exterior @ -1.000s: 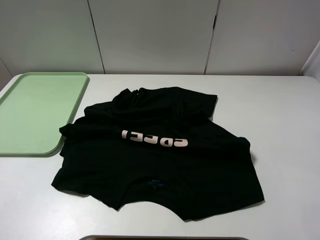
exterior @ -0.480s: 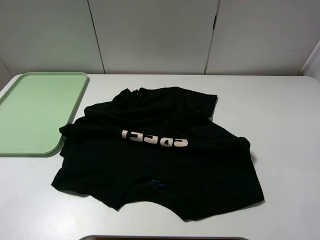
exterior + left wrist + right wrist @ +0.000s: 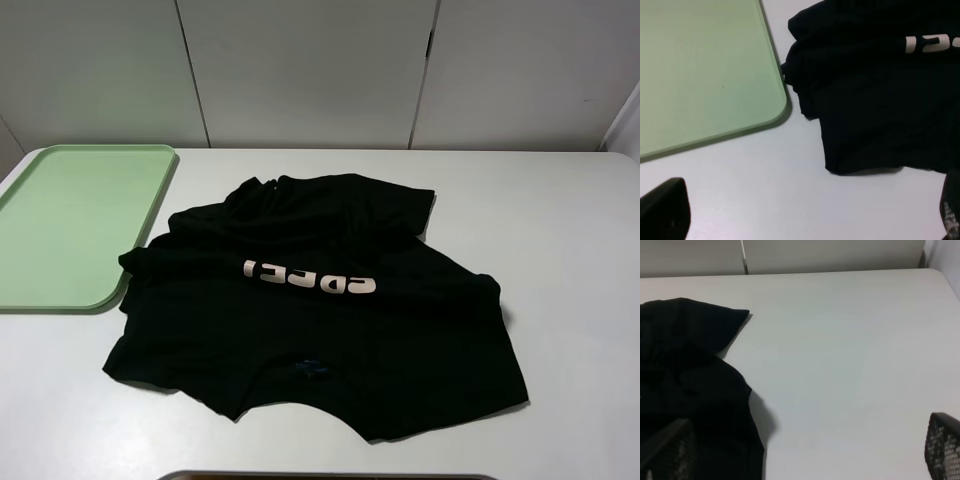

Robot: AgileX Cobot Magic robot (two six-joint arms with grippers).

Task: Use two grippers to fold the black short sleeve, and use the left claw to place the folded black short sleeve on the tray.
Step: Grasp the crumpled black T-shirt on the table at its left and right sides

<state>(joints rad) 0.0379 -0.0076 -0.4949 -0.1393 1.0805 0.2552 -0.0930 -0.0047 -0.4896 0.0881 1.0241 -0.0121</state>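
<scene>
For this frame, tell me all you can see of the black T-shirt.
The black short sleeve is soft, matte cloth, lying unfolded and rumpled on the white table, neck toward the camera. One row of pale block letters crosses its chest, upside down in the high view; a tiny blue tag marks the neck. One sleeve reaches the edge of the green tray; whether it touches is unclear. Nothing holds it.

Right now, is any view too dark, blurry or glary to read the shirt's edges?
Exterior high: even light, black short sleeve outline sharp, folds lost. Left wrist: edge crisp beside the tray. Right wrist: soft shadow by the cloth; fingertips blurred.
</scene>
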